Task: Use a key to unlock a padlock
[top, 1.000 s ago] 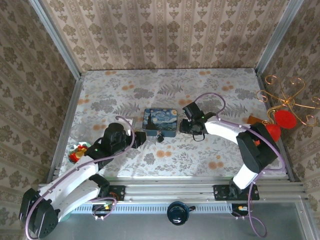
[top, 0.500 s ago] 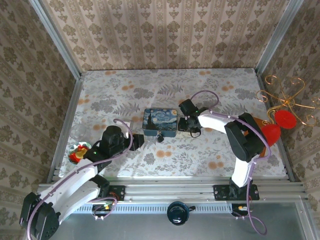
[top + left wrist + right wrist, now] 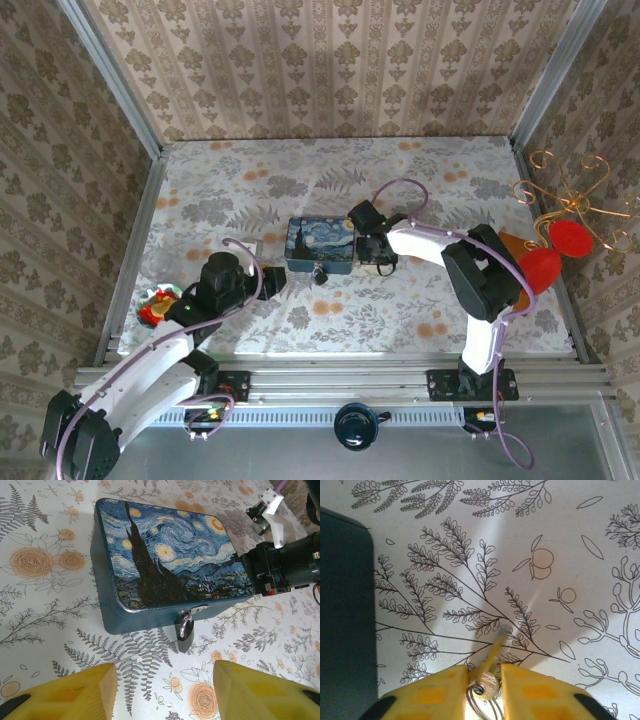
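My right pincer (image 3: 484, 677) is closing on the round head of a slim metal key (image 3: 496, 650), the blade jutting ahead over the fern-printed worktop (image 3: 560, 540), and the rounded corner of the blue swirly-painted tin (image 3: 345, 605) sits just to its left. My left pincer (image 3: 164, 675) has its blocky yellow fingers spread wide, holding nothing. Straight ahead of it, the tiny dark padlock (image 3: 184, 630) hangs by its shiny shackle from the tin's front hasp.

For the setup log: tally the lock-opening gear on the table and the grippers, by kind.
padlock: 1
key: 1
tin box: 1
grippers: 2 (left gripper, right gripper)
Total: 5
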{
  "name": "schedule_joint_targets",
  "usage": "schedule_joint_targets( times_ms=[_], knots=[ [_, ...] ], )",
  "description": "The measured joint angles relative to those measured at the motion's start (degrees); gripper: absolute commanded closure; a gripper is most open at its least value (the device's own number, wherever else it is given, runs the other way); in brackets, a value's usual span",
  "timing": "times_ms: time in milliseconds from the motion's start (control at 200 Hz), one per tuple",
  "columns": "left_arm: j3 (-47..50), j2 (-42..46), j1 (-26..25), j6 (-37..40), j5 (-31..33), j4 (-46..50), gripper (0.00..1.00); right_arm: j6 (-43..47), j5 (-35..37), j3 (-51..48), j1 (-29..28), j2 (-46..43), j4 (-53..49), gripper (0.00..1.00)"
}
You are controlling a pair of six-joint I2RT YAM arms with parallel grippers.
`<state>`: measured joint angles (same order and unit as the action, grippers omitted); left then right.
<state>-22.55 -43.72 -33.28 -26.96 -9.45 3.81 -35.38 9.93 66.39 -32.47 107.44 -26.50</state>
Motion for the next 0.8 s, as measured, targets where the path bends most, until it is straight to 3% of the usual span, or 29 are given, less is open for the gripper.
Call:
schedule_joint_targets(
  times_ms=[285, 570, 800],
  knots=[
    [0.09, 0.02, 0.00, -0.31, -0.28, -0.37, 0.46, -1.03, 0.37, -2.73, -0.50, -2.03, 3.02, 1.00],
    [0.11, -1.31, 0.20, -0.42, -2.01, -1.60, 0.47, -1.55, -1.99, -10.99, -0.70, -11.34, 5.77, 1.00],
    [0.20, -2.32, 0.26, 0.94, -8.61, -7.37, 0.50, -2.14, -7.30, -12.66, -1.07, -23.08, 8.17, 1.00]
  ],
)
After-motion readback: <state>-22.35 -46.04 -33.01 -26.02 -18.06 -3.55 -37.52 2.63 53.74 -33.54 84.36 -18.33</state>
